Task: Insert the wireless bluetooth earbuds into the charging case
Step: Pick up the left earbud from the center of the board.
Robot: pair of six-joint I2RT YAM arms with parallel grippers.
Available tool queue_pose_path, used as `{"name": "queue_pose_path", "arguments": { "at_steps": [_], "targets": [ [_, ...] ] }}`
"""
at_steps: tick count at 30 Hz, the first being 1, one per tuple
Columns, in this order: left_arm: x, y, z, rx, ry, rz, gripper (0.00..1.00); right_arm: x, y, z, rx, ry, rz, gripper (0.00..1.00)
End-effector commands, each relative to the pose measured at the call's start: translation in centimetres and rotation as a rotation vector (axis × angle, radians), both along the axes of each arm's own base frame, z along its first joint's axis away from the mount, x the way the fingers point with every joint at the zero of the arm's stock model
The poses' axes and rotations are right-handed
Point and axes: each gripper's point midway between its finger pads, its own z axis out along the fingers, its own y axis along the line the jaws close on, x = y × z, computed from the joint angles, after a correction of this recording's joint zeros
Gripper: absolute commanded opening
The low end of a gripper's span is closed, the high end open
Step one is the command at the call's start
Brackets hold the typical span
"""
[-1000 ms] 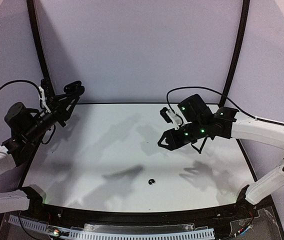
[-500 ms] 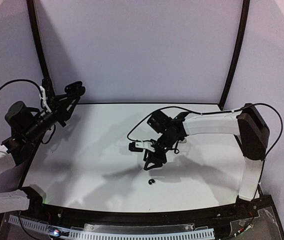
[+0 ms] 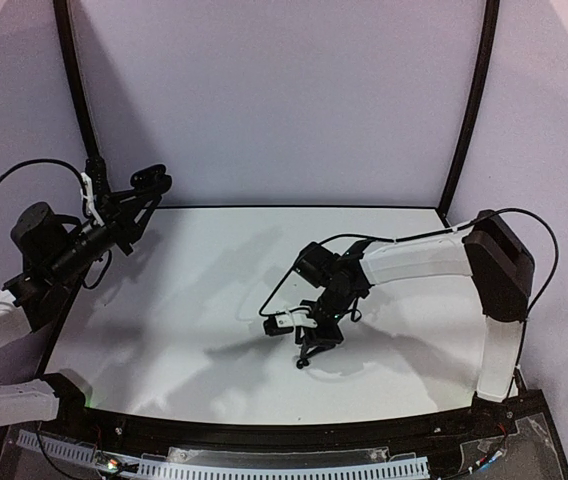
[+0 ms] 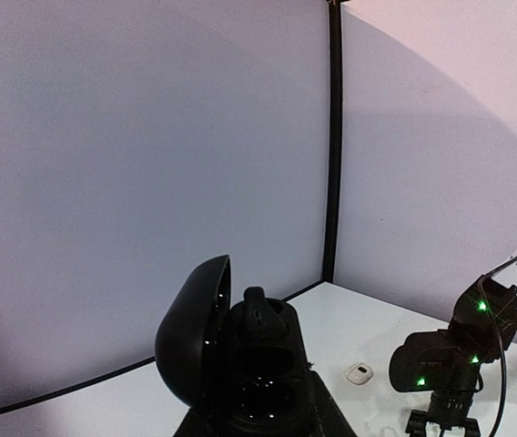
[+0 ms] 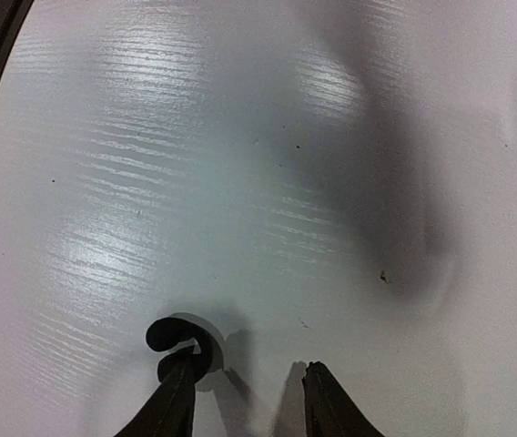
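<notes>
**Black earbud at the right gripper's tip, not yet gripped**

Black earbud (image 5: 172, 339) lies on the white table (image 5: 240, 137), near its front edge and about midway across. Another earbud shows seated in the case.

Right gripper (image 5: 245, 387) is down at table level, jaws parted. One finger (image 5: 175, 401) touches the earbud at its tip. The gap between the two fingers holds only bare table and shadow, so the earbud sits to the outside of that finger. Judgement: the arm is low because a piece this small and rounded can only be pinched right at the surface. The alignment is off by about the earbud's own width, so closing now would likely nudge it away and miss the pinch. A sideways shift to bring it between the fingers comes first.

Left gripper (image 3: 142, 192) is clamped on the case (image 4: 240, 373), held up and off the table at the far left, well apart from the right arm. The lid (image 4: 193, 341) stands swung open and the wells face upward. Judgement: it is held this way to keep the case steady and present an open seat for the handover. A dark nub rises above the case body; it is the seated earbud.

Risk: the earbud could roll or skid on the smooth tabletop.
</notes>
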Motion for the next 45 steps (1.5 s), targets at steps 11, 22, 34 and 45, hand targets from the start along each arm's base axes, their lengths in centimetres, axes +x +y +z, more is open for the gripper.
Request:
{"name": "queue_pose_path", "arguments": {
  "at_steps": [11, 22, 34, 45],
  "targets": [
    [0.0, 0.1, 0.7, 0.005, -0.014, 0.002, 0.01, 0.1, 1.2, -1.1, 0.001, 0.013, 0.008, 0.4],
    [0.1, 0.1, 0.3, 0.011, -0.007, 0.005, 0.01, -2.9, -0.5, -0.3, -0.025, 0.026, 0.043, 0.41],
    [0.2, 0.0, 0.0, 0.016, 0.001, -0.001, 0.01, -4.5, -0.1, -1.1, -0.04, 0.067, 0.04, 0.33],
    [0.2, 0.0, 0.0, 0.02, -0.002, 0.003, 0.01, -6.4, -0.8, -0.2, -0.062, 0.142, -0.006, 0.32]
  ]
}}
